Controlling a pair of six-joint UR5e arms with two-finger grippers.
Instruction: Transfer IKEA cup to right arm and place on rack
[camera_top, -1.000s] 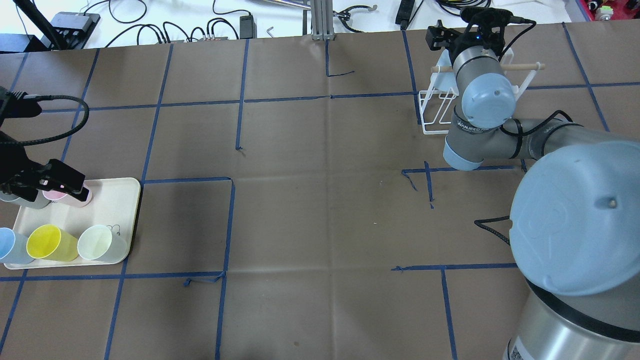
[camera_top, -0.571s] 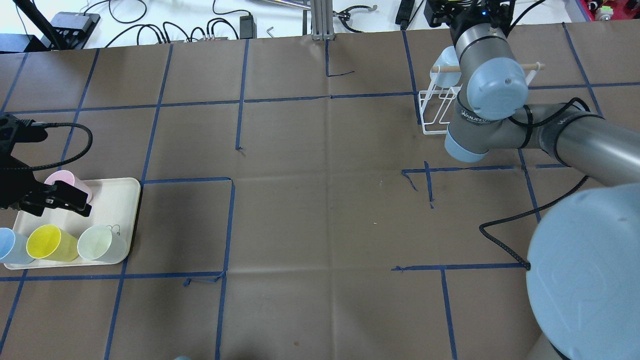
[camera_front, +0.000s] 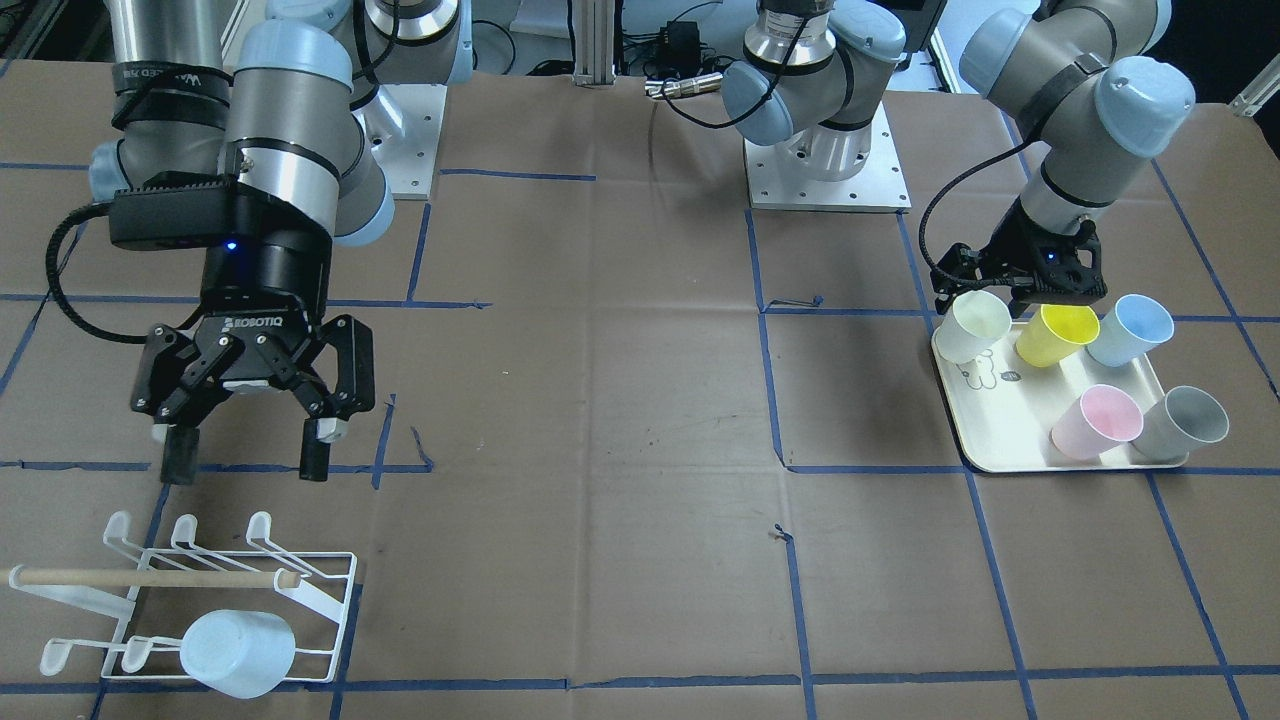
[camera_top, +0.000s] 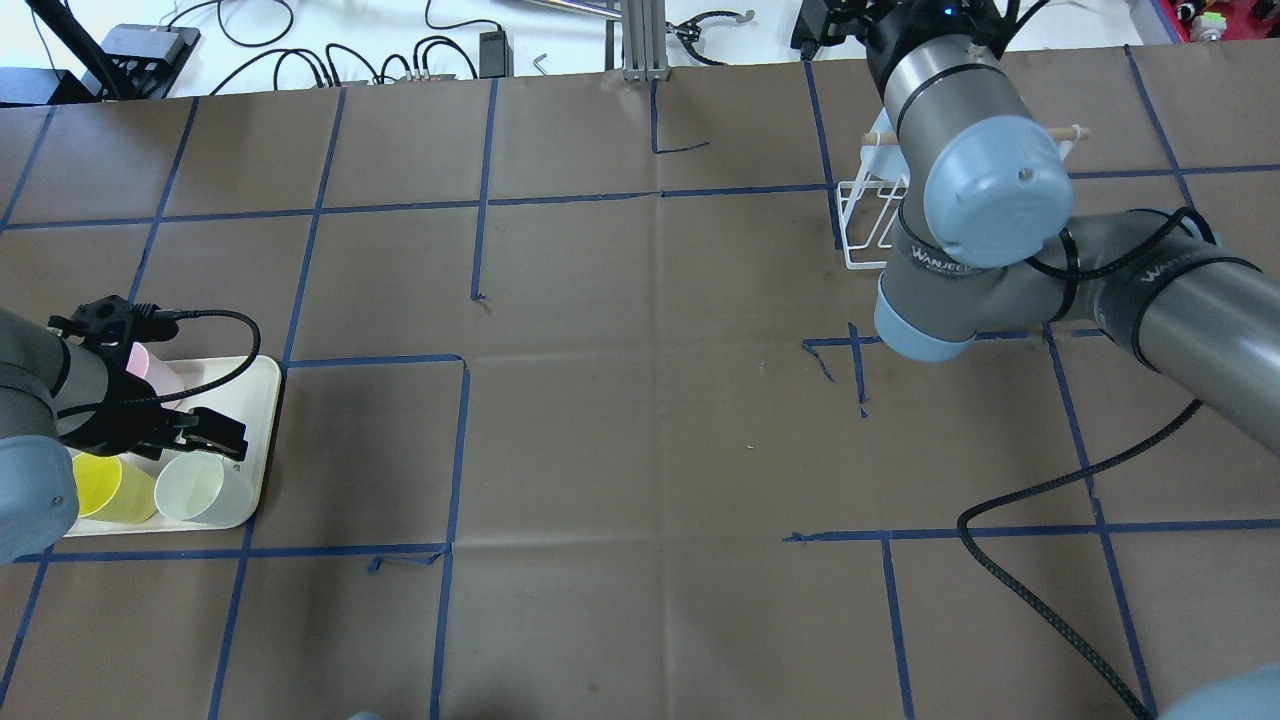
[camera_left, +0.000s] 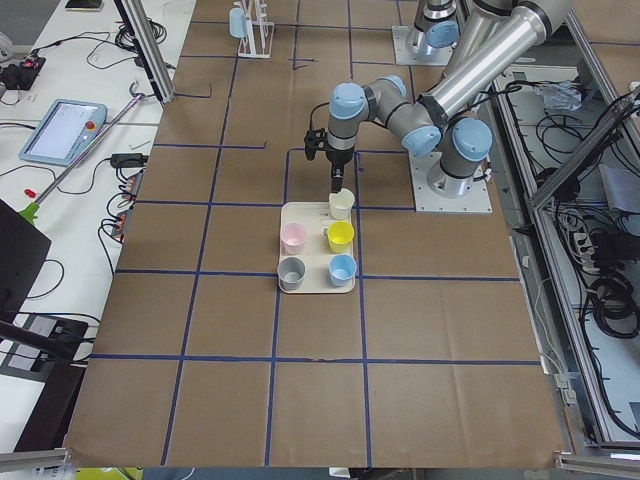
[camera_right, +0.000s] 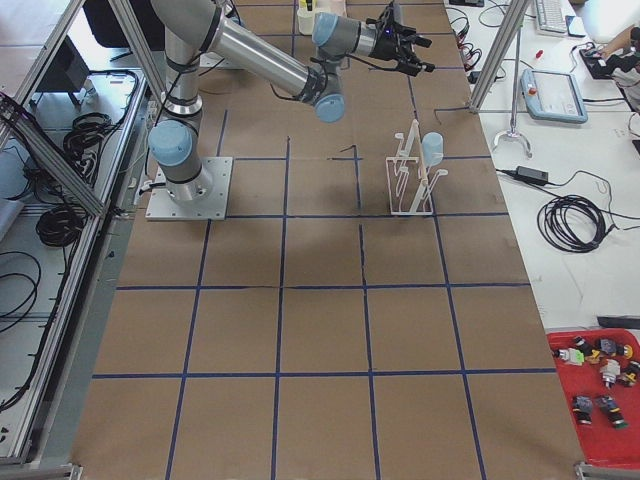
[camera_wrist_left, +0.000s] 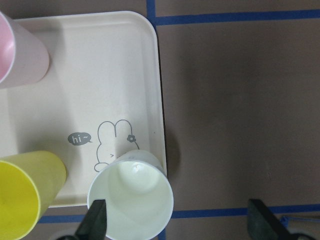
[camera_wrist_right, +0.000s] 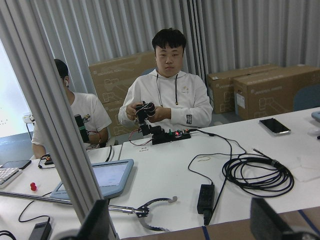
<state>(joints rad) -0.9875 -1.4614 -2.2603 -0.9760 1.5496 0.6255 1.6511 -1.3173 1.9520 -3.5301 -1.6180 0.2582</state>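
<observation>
1. Where the left jaws hang over the tray (camera_front: 1010, 425), they stand open and grip nothing, spread wider than the cream cup (camera_wrist_left: 131, 197) directly below.
2. The left wrist view shows one finger (camera_wrist_left: 96, 220) overlapping that cup's rim. The opposite finger (camera_wrist_left: 262, 220) is well clear of it, over the bare counter (camera_top: 640, 400).
3. The cream cup stands upright, mouth up, in the tray corner nearest the robot's base and the counter's middle, beside a printed rabbit drawing (camera_wrist_left: 114, 137).
4. A yellow cup (camera_front: 1055, 335) stands just beside it. A light-blue cup (camera_front: 1130, 328), a pink cup (camera_front: 1095, 420) and a grey cup (camera_front: 1185, 422) fill the other places on the tray.
5. The right jaws are spread wide and empty, raised above the counter on the robot's side of the rack (camera_front: 330, 600), apart from it.
6. The rack rests on the counter with its wooden dowel (camera_front: 150, 577) across the top. A pale blue racked cup (camera_front: 240, 655) sits inverted on a prong of the row farther from the robot.
7. The right wrist view looks level across a white desk (camera_wrist_right: 200, 175) at two seated persons.
</observation>
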